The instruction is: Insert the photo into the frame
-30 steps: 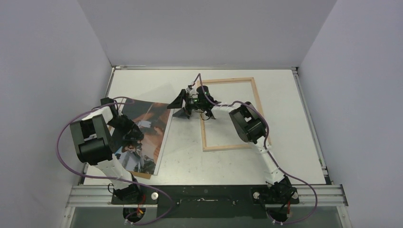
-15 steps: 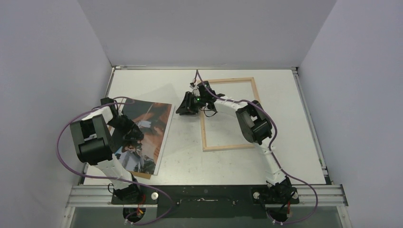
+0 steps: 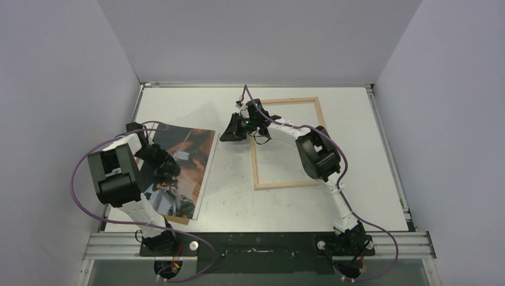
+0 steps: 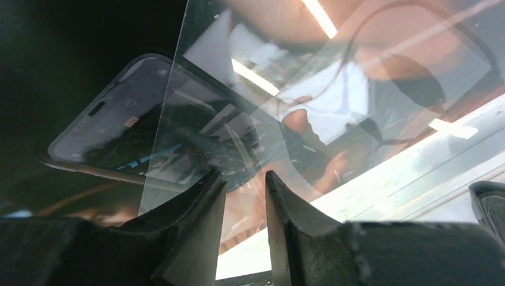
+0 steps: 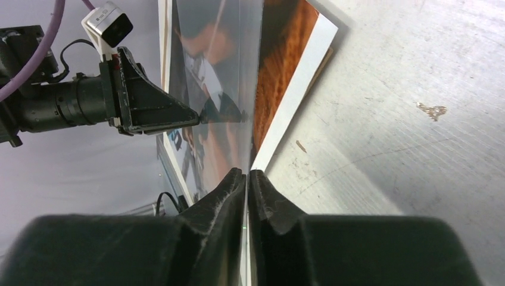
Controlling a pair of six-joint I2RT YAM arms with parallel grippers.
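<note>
The photo lies flat at the table's left, glossy, with orange-tan and dark areas. The frame lies pale wood side up at centre right, with bare table showing inside it. My right gripper reaches left of the frame and is shut on the edge of a clear pane. The pane stands tilted over the photo, away from the frame. My left gripper hovers low over the photo, jaws a little apart, nothing between them. Its tips meet the pane.
A brown backing board peeks out under the photo's near corner. Grey walls close in the table on the left, back and right. A metal rail carries both arm bases at the near edge.
My right gripper has closed from wide open onto the pane's edge and has shifted slightly left. The left arm, photo and frame have not moved.
</note>
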